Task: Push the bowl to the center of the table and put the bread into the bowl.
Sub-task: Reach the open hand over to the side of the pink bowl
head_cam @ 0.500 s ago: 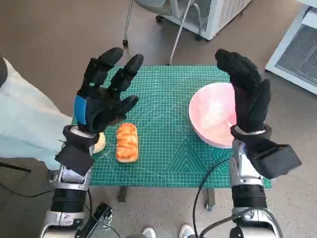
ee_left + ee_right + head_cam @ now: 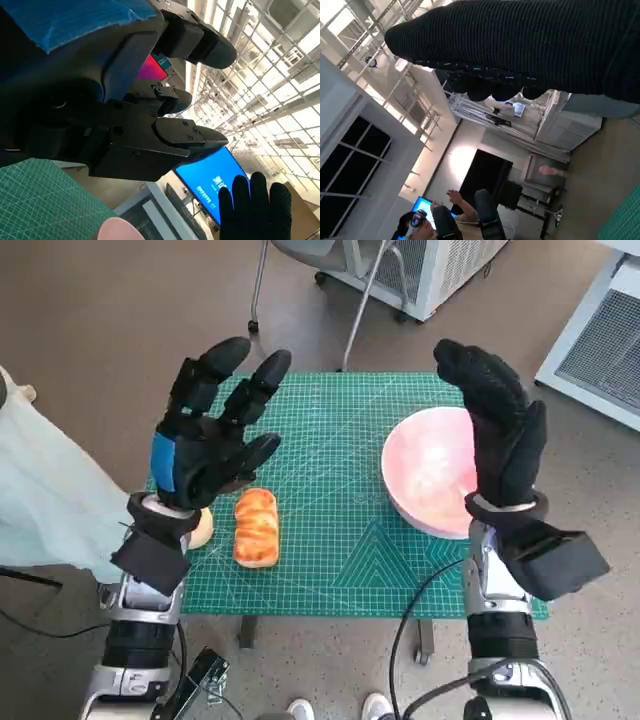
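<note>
Fingers on your left hand (image 2: 205,445) are spread apart and hold nothing; the hand hovers above the left part of the table, just over the far end of the bread (image 2: 256,527). Your right hand (image 2: 500,430) is raised too, its gloved fingers extended and close together, with nothing in them, standing at the right side of the bowl (image 2: 428,468) and overlapping its rim in the head view. Whether the glove actually touches the rim, you cannot tell from above.

Outward from the hands: the bowl sits toward the right of the green cutting mat (image 2: 340,530), not yet at the middle. It is pink, smooth and looks like light plastic, so you should expect it to slide readily on the mat and perhaps to skid or spin if you push off-centre. Press low on its right outer wall with the flat of the fingers and drive it leftward.

The bread is a ridged golden loaf lying lengthwise near the left front. It is likely soft and light, so squeeze gently across its narrow middle. A pale round thing (image 2: 201,528) lies just left of it, partly hidden by your left wrist; keep clear of it.
</note>
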